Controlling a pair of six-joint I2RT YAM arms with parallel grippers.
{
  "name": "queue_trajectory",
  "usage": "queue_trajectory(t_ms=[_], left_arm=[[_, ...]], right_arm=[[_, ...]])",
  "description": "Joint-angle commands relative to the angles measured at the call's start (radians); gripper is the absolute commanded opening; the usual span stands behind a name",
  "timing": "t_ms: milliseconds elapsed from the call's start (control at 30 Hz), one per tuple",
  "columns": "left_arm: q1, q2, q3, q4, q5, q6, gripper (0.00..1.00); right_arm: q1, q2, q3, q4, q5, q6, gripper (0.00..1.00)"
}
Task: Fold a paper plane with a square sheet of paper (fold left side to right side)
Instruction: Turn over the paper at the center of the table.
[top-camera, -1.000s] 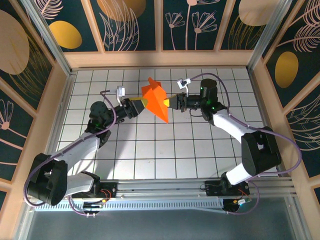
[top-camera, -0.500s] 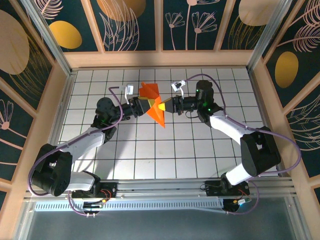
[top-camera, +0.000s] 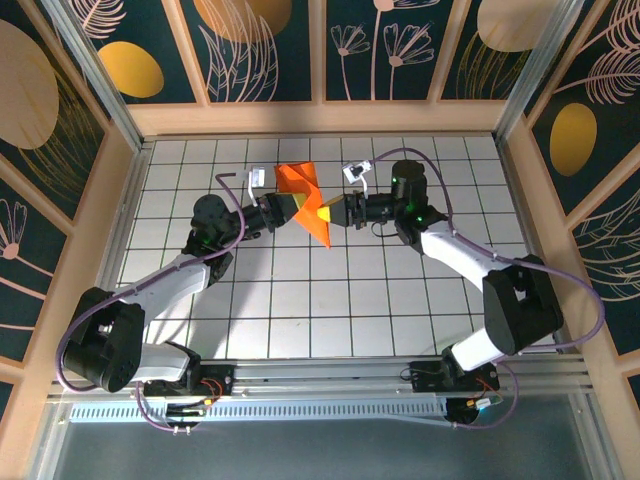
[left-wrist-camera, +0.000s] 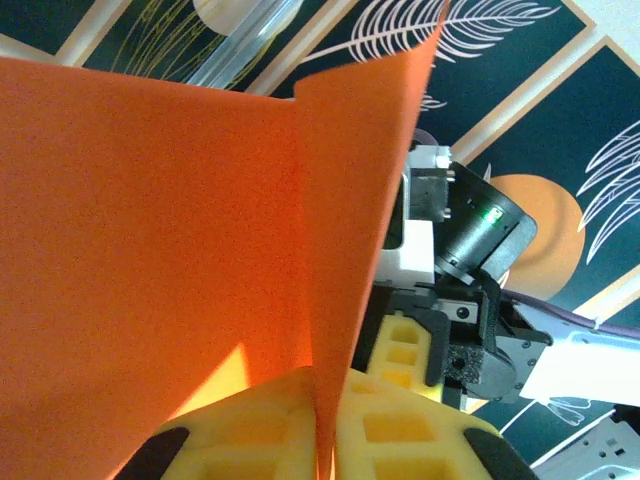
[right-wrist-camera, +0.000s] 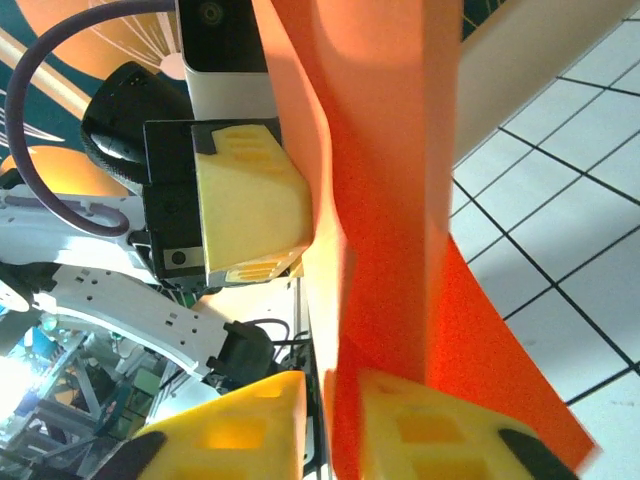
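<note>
The square sheet of paper (top-camera: 303, 190) is bright orange, folded and creased, and hangs in the air above the far middle of the table. My left gripper (top-camera: 293, 208) holds it from the left. In the left wrist view its yellow pads (left-wrist-camera: 400, 440) are shut on a standing fold of the paper (left-wrist-camera: 150, 220). My right gripper (top-camera: 328, 213) faces it from the right. In the right wrist view that gripper (right-wrist-camera: 332, 395) has its jaws slightly parted, with the paper (right-wrist-camera: 400, 200) in the gap, lying against one finger only. The left gripper's pad (right-wrist-camera: 250, 210) sits just behind the sheet.
A white gridded table (top-camera: 300, 300) lies under both arms. A wooden frame with dark patterned panels (top-camera: 320, 118) closes it in at the back and sides. The two grippers sit almost tip to tip.
My left gripper has come in from the left and shut on the paper. My right gripper, shut on it before, has parted its jaws. The sheet has shifted slightly towards the back.
</note>
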Motion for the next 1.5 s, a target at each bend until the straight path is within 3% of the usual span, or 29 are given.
queue_trajectory(t_ms=[0,300,467,700,833,1000,1133,1300,1467], left_arm=[[-0.009,0.013,0.003,0.080,-0.013,-0.018,0.09],[-0.023,0.017,0.010,0.095,-0.013,-0.028,0.09],[-0.029,0.018,0.015,0.093,-0.010,-0.028,0.09],[-0.037,0.027,0.021,0.089,-0.006,-0.027,0.09],[-0.040,0.029,0.022,0.088,-0.004,-0.028,0.09],[-0.042,0.037,0.017,0.086,-0.015,-0.023,0.13],[-0.042,0.026,0.012,0.060,-0.051,0.001,0.27],[-0.042,-0.073,0.006,-0.171,-0.232,0.143,0.43],[-0.042,-0.221,-0.037,-0.391,-0.509,0.253,0.54]], right_arm=[[-0.010,-0.082,0.018,-0.065,0.057,-0.067,0.30],[-0.071,-0.173,-0.057,-0.259,0.206,-0.187,0.74],[-0.041,-0.135,-0.077,-0.223,0.140,-0.164,0.82],[0.008,-0.096,-0.062,-0.134,0.069,-0.147,0.83],[0.009,-0.078,-0.038,-0.102,0.066,-0.126,0.73],[0.008,-0.073,0.000,-0.105,0.063,-0.124,0.42],[0.008,-0.081,0.011,-0.153,0.102,-0.150,0.17],[0.008,-0.112,0.031,-0.257,0.208,-0.208,0.01],[0.036,-0.132,0.091,-0.444,0.483,-0.308,0.00]])
